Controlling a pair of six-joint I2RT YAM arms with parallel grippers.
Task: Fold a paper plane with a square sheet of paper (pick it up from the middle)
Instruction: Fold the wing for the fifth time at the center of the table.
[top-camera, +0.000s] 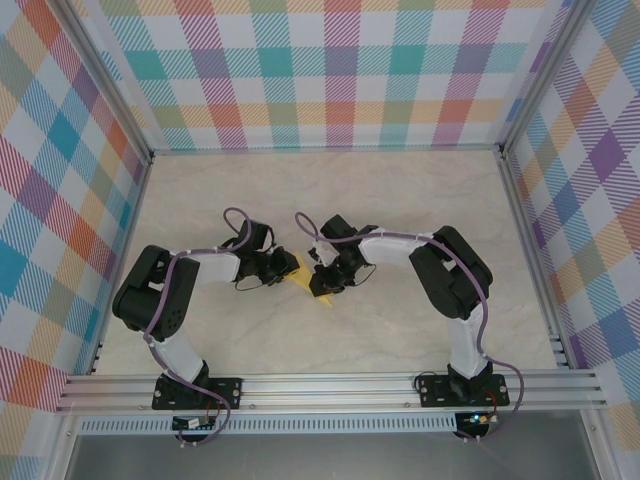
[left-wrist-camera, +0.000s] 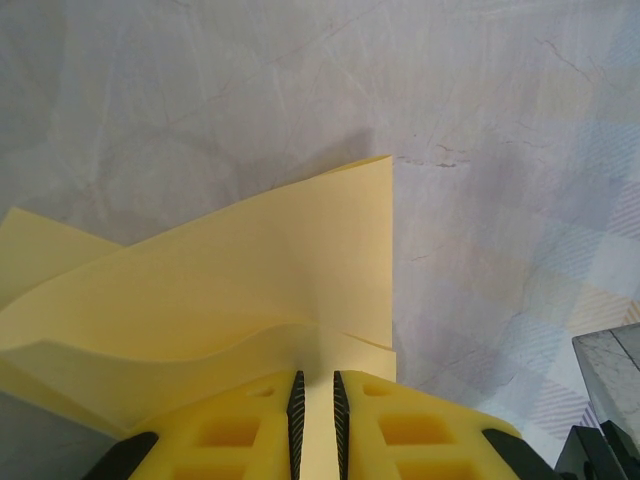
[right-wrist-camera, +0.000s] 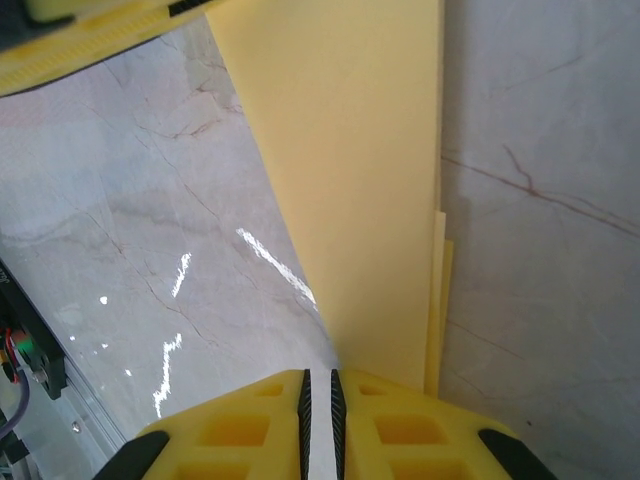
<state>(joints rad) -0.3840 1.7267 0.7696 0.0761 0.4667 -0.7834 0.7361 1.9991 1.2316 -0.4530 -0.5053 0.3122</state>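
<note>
The marble table (top-camera: 400, 340) carries two arms reaching inward to its middle. Between them lies the square sheet of paper (left-wrist-camera: 250, 270), already doubled over. The left gripper (left-wrist-camera: 315, 385) is slightly open at one edge and the right gripper (right-wrist-camera: 318, 378) at another. If they pull unevenly, I'd guess the thin layers could slip, skew or tear.

Under the left gripper (top-camera: 287, 268) and the right gripper (top-camera: 325, 280) we see a pale marbled tabletop (top-camera: 400, 190) with glossy light glints. Ahead and to both sides stand pastel plaid walls (top-camera: 340, 70); behind runs an aluminium rail (top-camera: 330, 385).
</note>
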